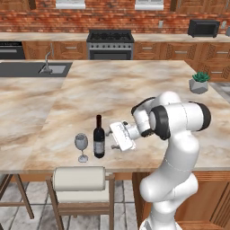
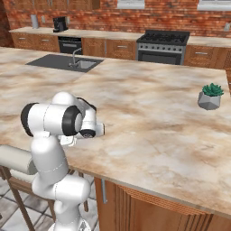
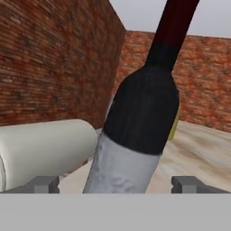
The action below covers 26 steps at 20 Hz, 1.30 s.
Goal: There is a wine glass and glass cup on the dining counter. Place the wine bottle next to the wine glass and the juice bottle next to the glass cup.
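One wine bottle (image 1: 99, 137) and one wine glass (image 1: 81, 146) are counted on the dining counter (image 1: 134, 85). The gripper (image 1: 111, 140) is seen spread wide, its fingertips (image 3: 43, 184) apart on either side of the bottle with a gap at each, nothing being gripped. The bottle, slim and nearly black with a dark red top and pale grey label, is stood upright directly ahead of the hand. The clear stemmed glass is found just beyond it, near the counter's front edge. Broad bare marble is left farther off.
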Available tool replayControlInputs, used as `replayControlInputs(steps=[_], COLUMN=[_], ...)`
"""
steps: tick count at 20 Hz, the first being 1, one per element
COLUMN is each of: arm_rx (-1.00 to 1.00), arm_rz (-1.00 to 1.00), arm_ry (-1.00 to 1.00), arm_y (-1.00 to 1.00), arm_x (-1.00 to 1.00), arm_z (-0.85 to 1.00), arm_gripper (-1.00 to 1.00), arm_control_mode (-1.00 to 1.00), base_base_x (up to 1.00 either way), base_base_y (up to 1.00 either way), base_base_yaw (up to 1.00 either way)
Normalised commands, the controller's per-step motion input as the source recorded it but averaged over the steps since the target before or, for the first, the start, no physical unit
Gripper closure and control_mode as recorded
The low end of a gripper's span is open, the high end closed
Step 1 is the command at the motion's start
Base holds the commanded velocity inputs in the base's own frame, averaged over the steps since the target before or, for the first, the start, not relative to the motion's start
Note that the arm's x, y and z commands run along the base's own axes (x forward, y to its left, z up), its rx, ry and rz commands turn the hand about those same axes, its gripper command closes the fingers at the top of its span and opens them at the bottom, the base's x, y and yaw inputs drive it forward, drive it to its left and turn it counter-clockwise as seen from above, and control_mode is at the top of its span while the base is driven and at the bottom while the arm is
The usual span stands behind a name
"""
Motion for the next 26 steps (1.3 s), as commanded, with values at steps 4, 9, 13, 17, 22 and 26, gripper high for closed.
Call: replayControlInputs(steps=[4,9,13,17,22,26], arm_rx=[0.00,0.00,0.00,-0.02,-0.04,-0.04], arm_rz=[0.00,-0.02,-0.09,-0.16,-0.21,-0.23], arm_ry=[-0.05,-0.07,-0.03,0.00,0.07,0.27], arm_y=[-0.17,-0.23,-0.18,-0.19,-0.21,-0.27], arm_x=[0.02,-0.15,-0.42,-0.40,-0.32,-0.26], arm_z=[0.00,0.08,0.24,0.28,0.35,0.41], arm_gripper=[-1.00,-1.00,-1.00,-1.00,-1.00,-1.00], arm_control_mode=[-1.00,-1.00,-1.00,-1.00,-1.00,-1.00], base_base_x=[0.00,0.00,0.00,0.00,0.00,0.00], base_base_y=[0.00,0.00,0.00,0.00,0.00,0.00], base_base_yaw=[0.00,0.00,0.00,0.00,0.00,0.00])
